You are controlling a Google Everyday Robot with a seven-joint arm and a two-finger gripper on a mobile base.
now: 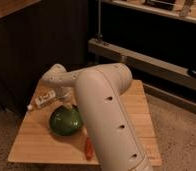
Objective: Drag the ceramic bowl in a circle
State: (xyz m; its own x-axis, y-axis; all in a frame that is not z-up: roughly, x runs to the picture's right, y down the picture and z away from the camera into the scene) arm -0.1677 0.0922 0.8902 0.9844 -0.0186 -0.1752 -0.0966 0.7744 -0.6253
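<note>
Overhead, the arm bends left, its gripper at the ceramic bowl's rim; the glossy green bowl sits on the table.

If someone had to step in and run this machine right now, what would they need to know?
Gripper: down at the far rim of the ceramic bowl, at the end of the white arm.
Bowl: on the wooden table, left of centre. A small bottle lies behind it, a red object in front by the arm.
Done: contact seems made.
Left: how much of the circle remains cannot be told from here.
</note>
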